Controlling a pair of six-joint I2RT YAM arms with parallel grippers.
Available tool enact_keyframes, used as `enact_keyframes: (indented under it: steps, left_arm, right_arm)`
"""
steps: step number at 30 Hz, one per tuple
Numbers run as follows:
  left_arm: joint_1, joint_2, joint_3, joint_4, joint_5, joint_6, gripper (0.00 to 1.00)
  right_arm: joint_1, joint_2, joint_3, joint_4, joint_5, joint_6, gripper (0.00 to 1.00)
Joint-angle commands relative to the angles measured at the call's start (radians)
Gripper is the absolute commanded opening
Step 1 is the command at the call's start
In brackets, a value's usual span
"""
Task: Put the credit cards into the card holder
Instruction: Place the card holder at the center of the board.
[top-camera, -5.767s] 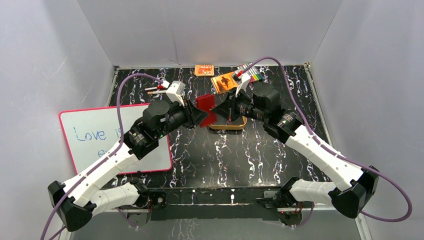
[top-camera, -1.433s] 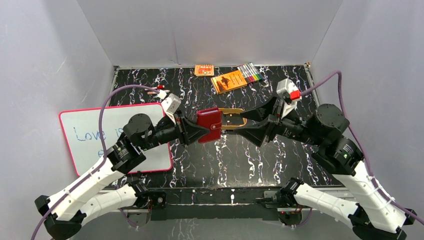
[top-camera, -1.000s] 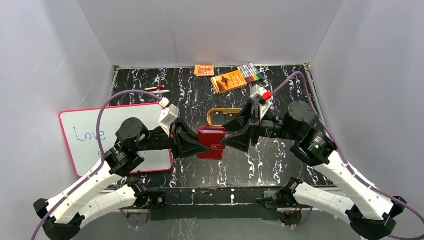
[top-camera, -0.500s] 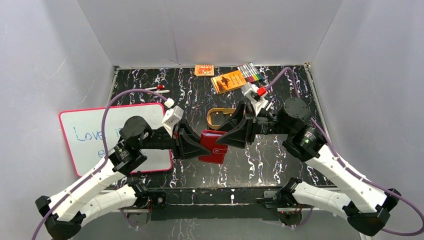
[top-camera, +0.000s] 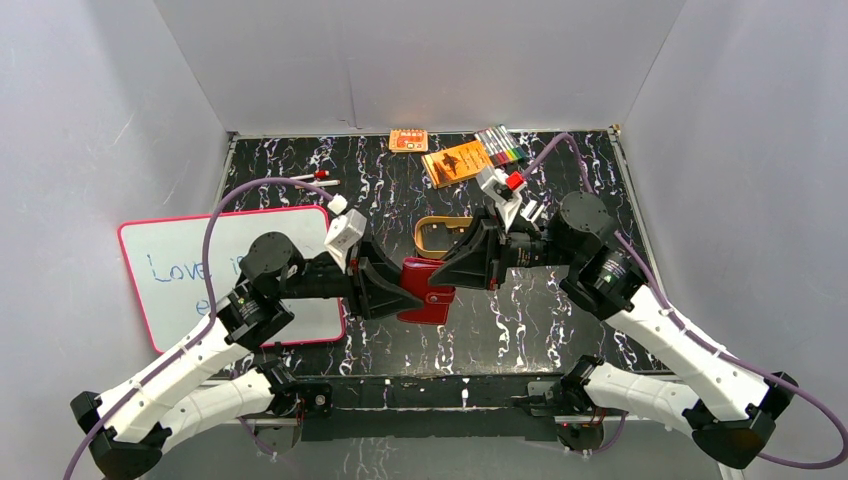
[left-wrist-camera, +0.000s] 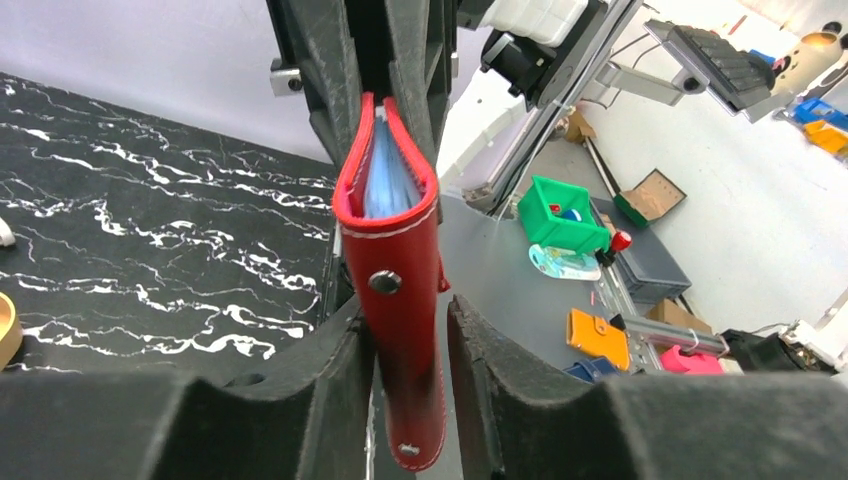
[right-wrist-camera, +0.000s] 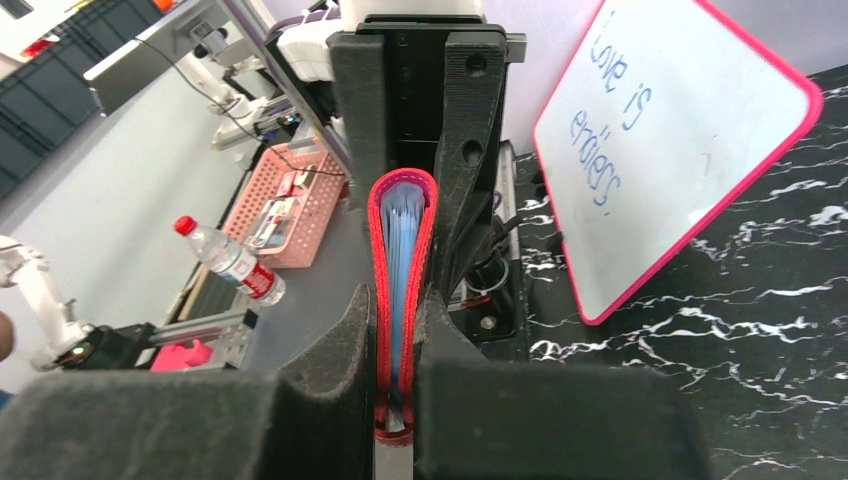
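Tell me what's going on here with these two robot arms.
Both arms have the red card holder between them over the table. The right pincer is shut on one end; the left pincer has the other end between its fingers, though its grip is unclear. The holder is folded and no card is in sight.

Card holder (top-camera: 430, 305) between left tool (top-camera: 398, 291) and right tool (top-camera: 443, 274)

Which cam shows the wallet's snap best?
Top view: the snap shows on the red wallet. Left wrist shows only the spine's rivets; right wrist sees just the wallet's edge and blue sleeves.
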Motion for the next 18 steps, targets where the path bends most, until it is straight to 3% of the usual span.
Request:
enact_keyframes:
  steps: [1,4,7,18]
  left_arm:
    - [-0.003,-0.015,0.002,0.079,-0.006,-0.023,0.38]
    - [-0.003,-0.036,-0.045,0.111,-0.037,-0.077,0.56]
    - [-0.003,-0.066,-0.112,0.188,-0.067,-0.147,0.65]
    - [-0.003,-0.073,-0.141,0.261,-0.106,-0.207,0.63]
  right_arm:
    - [0.002,-0.025,0.025,0.040,0.068,-0.004,0.00]
    - [0.002,-0.060,0.004,0.058,0.147,-0.008,0.00]
    - [0.002,-0.094,-0.027,0.098,0.207,0.004,0.00]
    - [0.001,-0.104,-0.039,0.102,0.200,0.026,0.00]
